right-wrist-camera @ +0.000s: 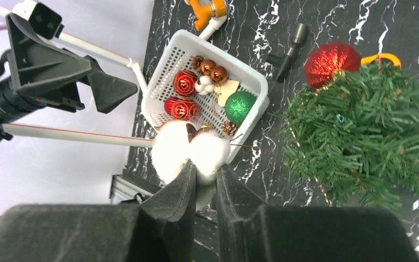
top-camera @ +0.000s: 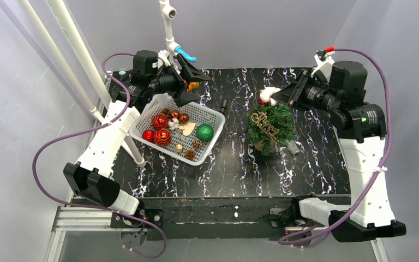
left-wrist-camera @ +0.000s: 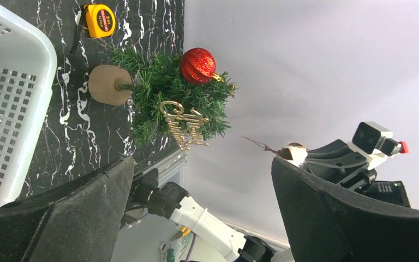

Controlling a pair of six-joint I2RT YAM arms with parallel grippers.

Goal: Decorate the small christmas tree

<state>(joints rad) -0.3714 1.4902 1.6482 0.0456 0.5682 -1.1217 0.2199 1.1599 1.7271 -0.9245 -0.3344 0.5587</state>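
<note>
Small christmas tree: upright, right of centre on the black marbled table, well apart from the white basket at left.

From the left: left arm stretched from the near edge toward the far left corner, wrist turned sideways. Left gripper hovering over the basket's far rim, jaws spread wide, nothing between them. In the basket below, red balls, copper baubles, a shiny green ball and pine cones.

Further right, right arm raised and bent in toward the centre. Right gripper just beside the tree's top, closed tight on a white cotton puff (a thin twig stem sticking out of it).

Tree itself: dark green bristly needles, round brown base, a red glitter ball near the top.

Across its front, a gold script sign, "Merry Christmas". Yellow tape measure on the table just past the basket's far corner; print on its label too small to read.
</note>
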